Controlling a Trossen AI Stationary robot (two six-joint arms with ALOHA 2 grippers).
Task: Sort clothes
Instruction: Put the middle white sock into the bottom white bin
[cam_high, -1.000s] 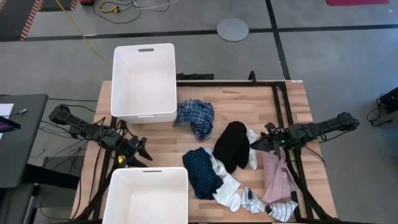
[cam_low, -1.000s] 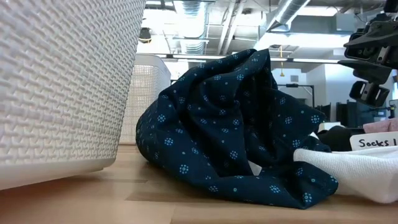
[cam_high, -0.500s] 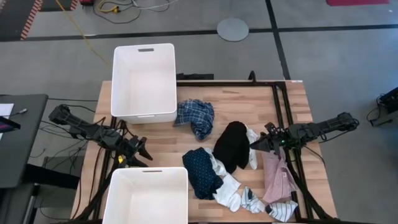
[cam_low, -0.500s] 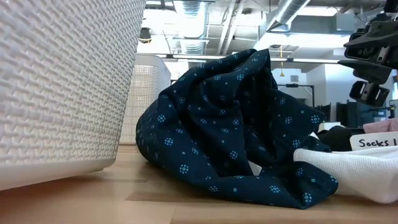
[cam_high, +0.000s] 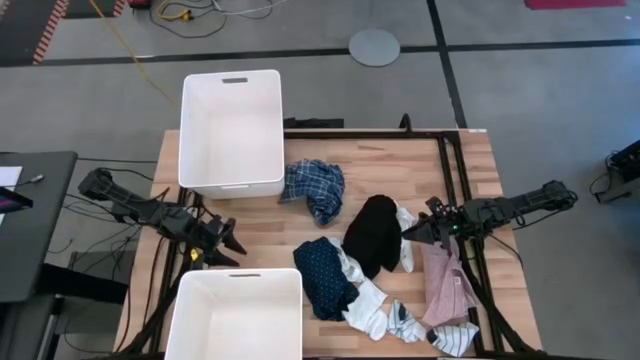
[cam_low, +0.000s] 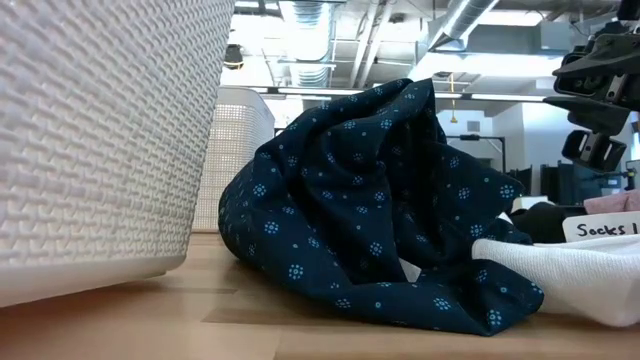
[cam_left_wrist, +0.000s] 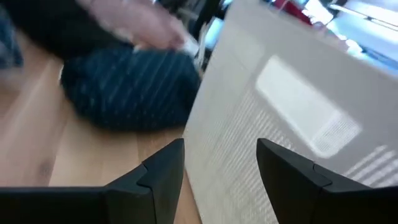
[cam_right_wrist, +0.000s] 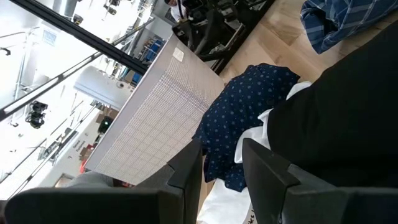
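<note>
The blue plaid shirt (cam_high: 315, 188) lies crumpled at mid table. The black piece (cam_high: 373, 233) lies to its right, partly over a white piece. The navy dotted piece (cam_high: 325, 275) lies bunched near the front and fills the low view (cam_low: 380, 220). The pink shirt (cam_high: 446, 285) and the white and striped socks (cam_high: 385, 315) lie at the front right. My right gripper (cam_high: 407, 232) is a little open and empty, raised beside the black piece's right edge (cam_right_wrist: 348, 124). My left gripper (cam_high: 232, 248) is open and empty between the two bins, its fingers pointing toward the navy dotted piece (cam_left_wrist: 130, 87).
One white bin (cam_high: 230, 90) stands at the far left of the table. A second white bin (cam_high: 235, 285) stands at the near left, close beside my left gripper (cam_left_wrist: 221, 162). Bare wood lies between the bins and the clothes.
</note>
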